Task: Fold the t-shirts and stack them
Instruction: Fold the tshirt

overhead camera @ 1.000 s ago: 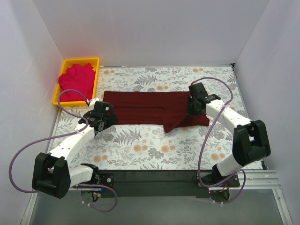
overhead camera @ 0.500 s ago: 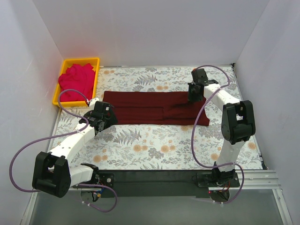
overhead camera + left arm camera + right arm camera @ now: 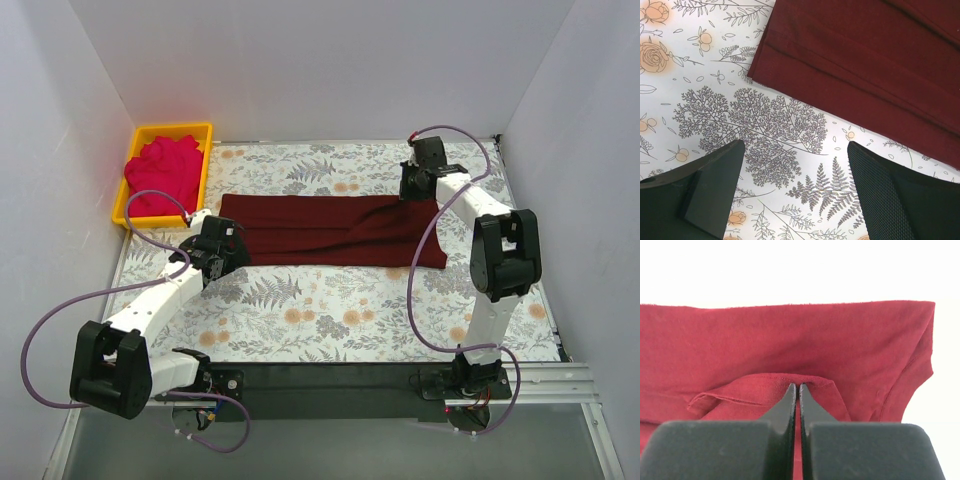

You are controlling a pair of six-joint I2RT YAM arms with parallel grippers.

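The dark maroon t-shirt [image 3: 330, 230] lies as a long folded band across the middle of the table. Its near left corner shows in the left wrist view [image 3: 850, 55]. My right gripper [image 3: 412, 190] is shut on a fold of the maroon shirt [image 3: 790, 350] at the band's far right corner. My left gripper [image 3: 228, 258] is open and empty just in front of the shirt's left end, over bare tablecloth [image 3: 795, 165]. The bright pinkish-red t-shirt [image 3: 160, 172] lies crumpled in the yellow bin [image 3: 170, 132] at the far left.
The floral tablecloth [image 3: 330, 310] covers the table. White walls close it in at the back and both sides. A black rail [image 3: 330, 378] runs along the near edge by the arm bases.
My right gripper has carried the shirt's right flap from the near right edge back to the far right corner, creasing the band's right part. The left arm has stayed put.
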